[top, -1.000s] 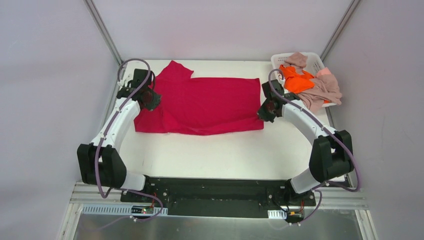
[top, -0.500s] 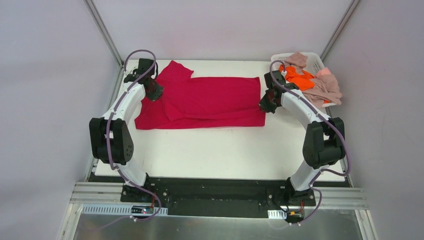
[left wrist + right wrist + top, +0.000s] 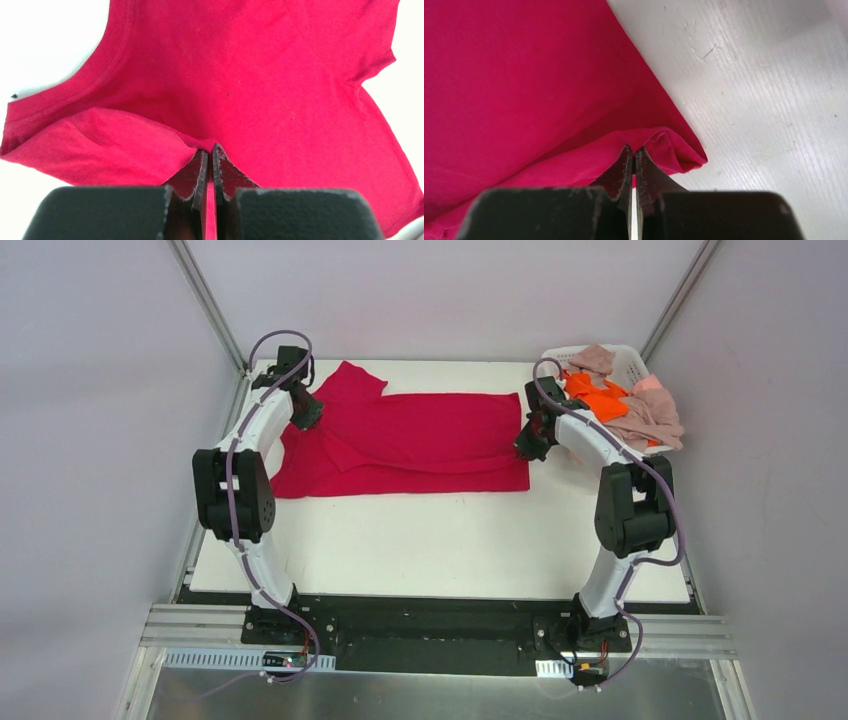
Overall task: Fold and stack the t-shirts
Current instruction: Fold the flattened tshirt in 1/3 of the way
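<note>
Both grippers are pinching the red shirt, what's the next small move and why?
Probably carry both pinched edges a little toward the table's far side. The left gripper and right gripper are shut on the red shirt, whose lifted edge sits short of its far edge.

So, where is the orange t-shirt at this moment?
In the top view, the orange t-shirt lies in the white basket at the far right corner of the table, among pink-beige shirts, right of the red t-shirt.
</note>
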Controlling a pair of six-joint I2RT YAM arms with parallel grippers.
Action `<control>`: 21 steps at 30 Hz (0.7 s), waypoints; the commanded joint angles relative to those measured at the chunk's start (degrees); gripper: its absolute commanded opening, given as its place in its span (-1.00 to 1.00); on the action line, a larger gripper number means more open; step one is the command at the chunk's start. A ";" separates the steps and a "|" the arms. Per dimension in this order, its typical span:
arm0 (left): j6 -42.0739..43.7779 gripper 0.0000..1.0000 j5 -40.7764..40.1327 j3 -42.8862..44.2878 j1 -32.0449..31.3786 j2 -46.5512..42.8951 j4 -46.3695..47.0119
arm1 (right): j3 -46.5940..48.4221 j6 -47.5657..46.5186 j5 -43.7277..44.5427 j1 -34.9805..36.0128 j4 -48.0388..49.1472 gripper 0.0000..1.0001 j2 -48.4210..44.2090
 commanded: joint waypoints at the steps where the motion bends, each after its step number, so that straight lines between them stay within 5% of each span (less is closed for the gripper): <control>1: 2.20 -1.00 0.56 4.80 1.00 3.28 0.27 | 4.23 -1.27 -0.06 -0.68 1.44 -0.99 2.35; 11: 2.62 -1.00 -1.70 10.18 1.87 10.95 -0.62 | 9.47 -0.92 1.12 -2.30 0.89 -0.90 9.09; 15: 3.61 -0.42 0.12 13.04 3.64 14.24 -1.67 | 10.81 -1.27 0.13 -2.96 2.85 -0.59 10.47; 17: 4.59 0.08 1.88 15.51 4.27 15.59 -2.69 | 11.82 -1.79 -0.76 -3.10 2.84 -0.13 10.45; 21: 6.48 0.93 3.46 17.28 4.86 13.30 -6.00 | 9.99 -3.47 -3.63 -2.28 4.06 0.35 6.74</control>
